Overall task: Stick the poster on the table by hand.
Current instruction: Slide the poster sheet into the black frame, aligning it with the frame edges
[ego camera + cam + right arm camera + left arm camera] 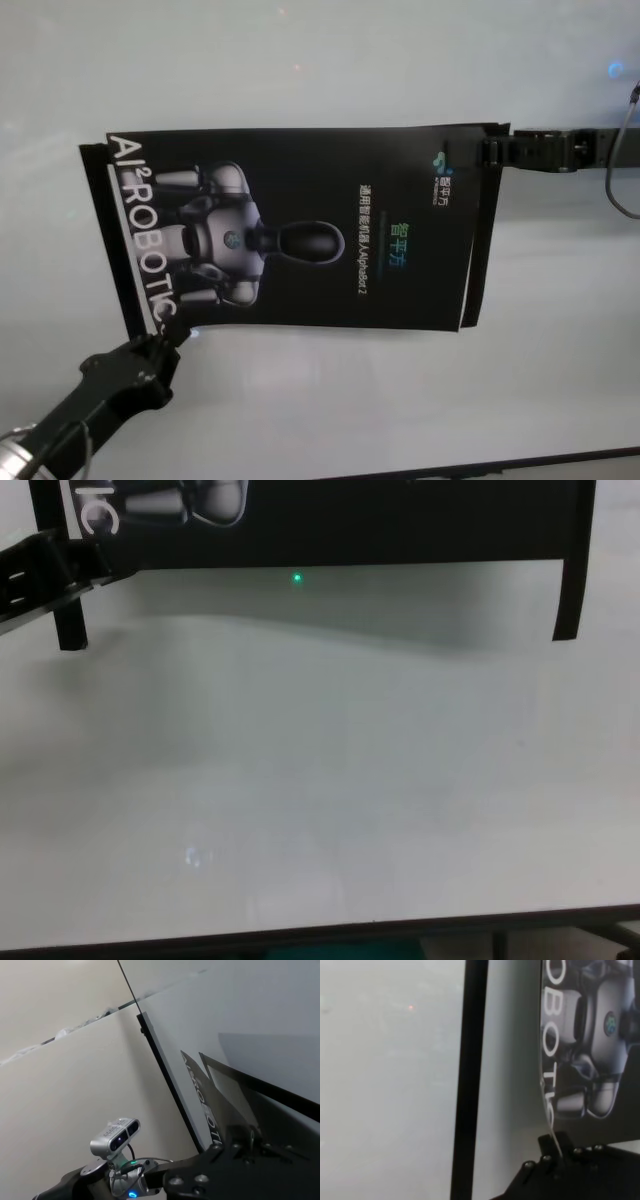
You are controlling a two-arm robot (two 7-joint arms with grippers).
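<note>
Both grippers, left (165, 345) and right (487, 152), pinch opposite corners of the poster (300, 235); I hold it stretched above the table (330, 400) so it lands flat.

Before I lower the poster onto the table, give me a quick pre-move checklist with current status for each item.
1. Left end effector grips the poster at its near-left corner: ok.
2. Right end effector holds the far-right corner: ok.
3. Poster clear of the table, with its shadow below in the chest view: ok.
4. Poster held taut: ok, the near edge runs nearly straight.
5. Black tape strips lying on the table beneath both side edges: ok.
6. Strip adhesive facing down: cannot tell.
</note>
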